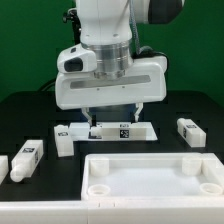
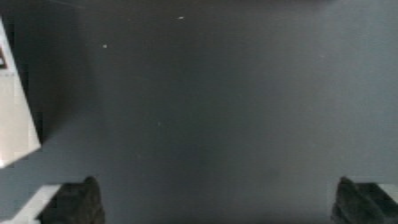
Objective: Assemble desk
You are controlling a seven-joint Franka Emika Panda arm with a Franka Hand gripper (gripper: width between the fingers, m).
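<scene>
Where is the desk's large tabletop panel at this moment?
In the exterior view the tabletop panel lies flat nearest the camera, toward that view's right, just in front of the marker board.

Large white rectangular rimmed plastic tabletop panel: near side in view; all four round corner sockets show.
Square white plastic leg, at the exterior view's left: mostly cut off by that edge.
Thin flat white marker board: tag patterns too small to read.
White robot arm: upper part cut off.
Wrist view: dark fingers, blurred, cut by the frame edge; white slab, cut off, identity unclear.
</scene>
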